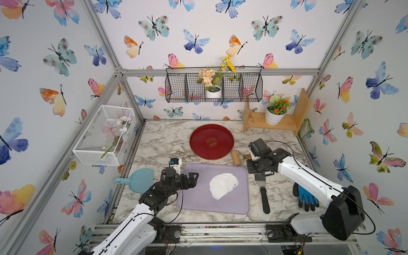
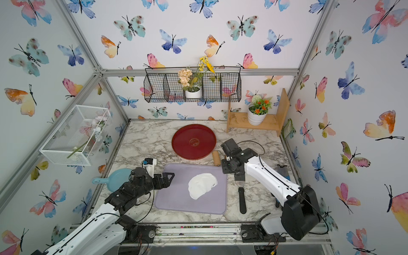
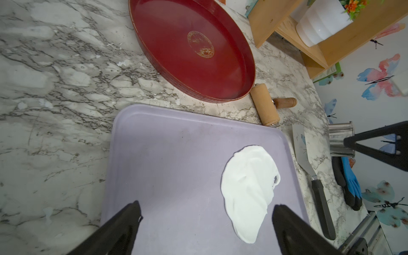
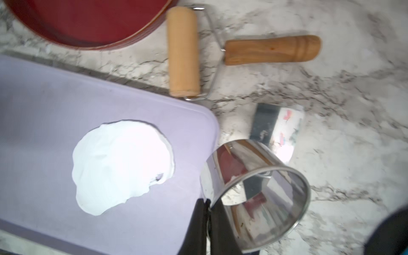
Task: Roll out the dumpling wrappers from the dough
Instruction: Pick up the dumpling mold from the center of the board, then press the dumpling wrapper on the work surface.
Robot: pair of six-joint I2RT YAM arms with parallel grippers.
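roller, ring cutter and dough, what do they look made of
Roller: wood, matte tan barrel and grained darker handle, on a wire frame. Ring cutter: polished metal, probably steel, mirroring its surroundings. Dough: soft matte white mass, creased; could be real or modelling dough.

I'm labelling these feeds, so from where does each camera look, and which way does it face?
Top views: high at the front, facing down and back over mat and dough; left arm and right arm show.
Left wrist: on the left arm, facing across the mat to the tray; left fingers, open, show.
Right wrist: on the right arm, facing down at roller; right fingers pinch the cutter.
Shared: both wrist views show dough, roller, cutter.
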